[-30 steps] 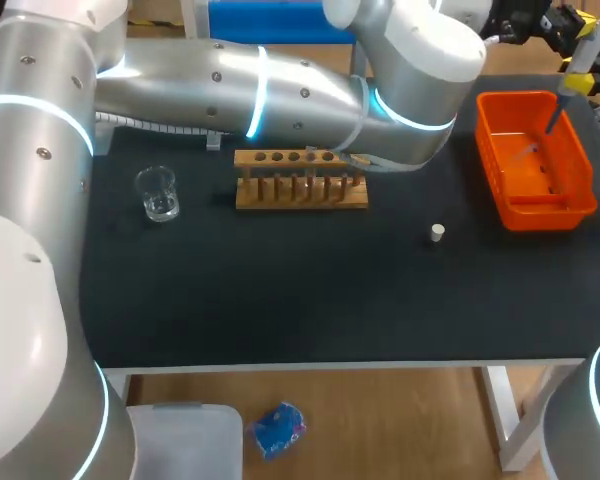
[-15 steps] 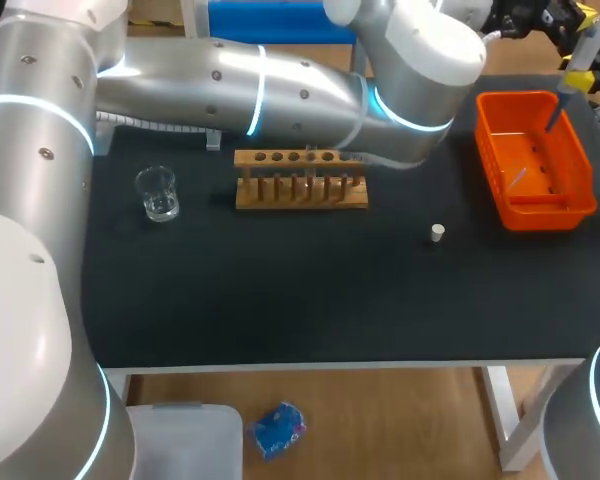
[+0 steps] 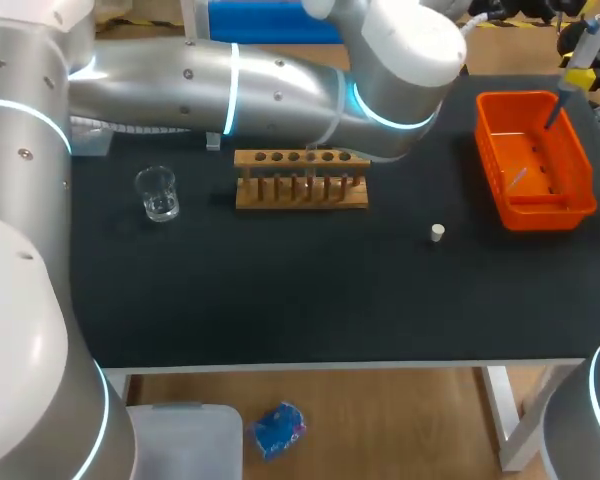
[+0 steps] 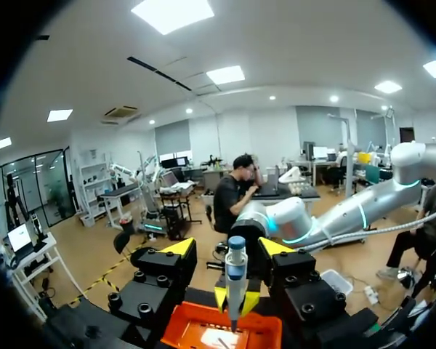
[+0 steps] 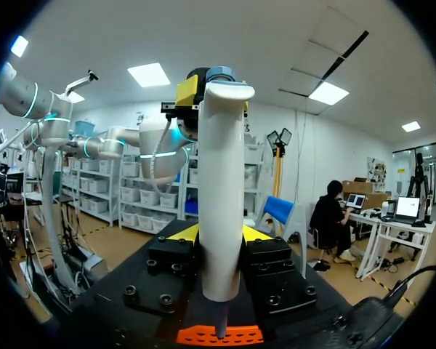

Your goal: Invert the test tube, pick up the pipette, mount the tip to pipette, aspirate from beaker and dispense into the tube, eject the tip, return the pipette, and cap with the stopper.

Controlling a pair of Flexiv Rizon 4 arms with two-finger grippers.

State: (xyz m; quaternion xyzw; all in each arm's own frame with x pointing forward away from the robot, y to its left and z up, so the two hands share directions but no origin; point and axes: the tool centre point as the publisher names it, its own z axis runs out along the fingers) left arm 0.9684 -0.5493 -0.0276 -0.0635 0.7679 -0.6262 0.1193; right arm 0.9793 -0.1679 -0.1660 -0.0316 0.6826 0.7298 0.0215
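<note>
Right gripper (image 5: 218, 235) clenched on upright pipette (image 5: 221, 182) over orange basket (image 3: 542, 210) | left gripper (image 4: 227, 251) spread open near pipette | stopper (image 3: 437, 233) lies on table (image 3: 280, 290)

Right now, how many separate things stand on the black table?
4: glass beaker at the left, wooden rack in the middle, white stopper right of the rack, orange basket at the right. The left arm may hide more.
</note>
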